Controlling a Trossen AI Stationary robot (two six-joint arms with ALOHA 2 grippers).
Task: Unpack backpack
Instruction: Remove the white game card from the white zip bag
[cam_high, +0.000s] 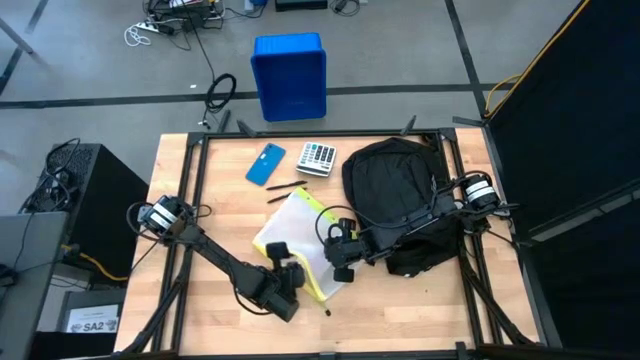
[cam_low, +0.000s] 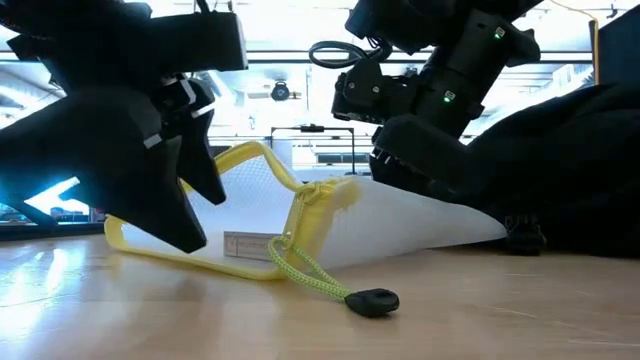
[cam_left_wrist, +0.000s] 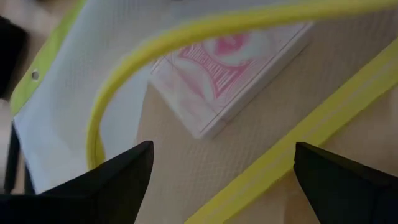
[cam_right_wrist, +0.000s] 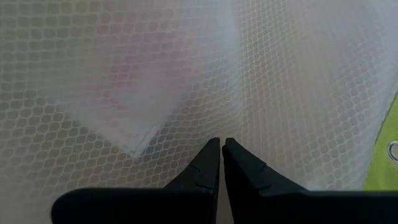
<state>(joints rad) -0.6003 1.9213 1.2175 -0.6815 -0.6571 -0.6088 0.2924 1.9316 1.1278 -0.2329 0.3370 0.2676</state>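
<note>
I am a two-armed robot at a wooden table (cam_high: 230, 190), seen from above, from table height and from both of my wrists.

The largest thing is the backpack (cam_high: 395, 185), a rounded black fabric mass lying on the far right part of the table, with my right arm stretched across it.

Next in size is a white mesh pouch (cam_high: 290, 235) with yellow edging, lying near the middle of the table, just left of the backpack. A pink-and-white card box (cam_left_wrist: 233, 68) lies inside its open mouth (printed side up, tilted in my left wrist view). A yellow cord with a dark toggle (cam_low: 372, 301) trails from the pouch onto the wood.

My right gripper (cam_right_wrist: 221, 152) is at the pouch's right side, its jaws pressed together against the white mesh; I cannot tell whether any fabric is caught between them.

My left gripper (cam_left_wrist: 217, 180) hovers at the pouch's near edge, jaws spread wide and holding nothing, pointing into the opening toward the card box.

Farther back lie a blue phone (cam_high: 265, 164) and a calculator (cam_high: 317, 157), side by side, apart from the backpack.
</note>
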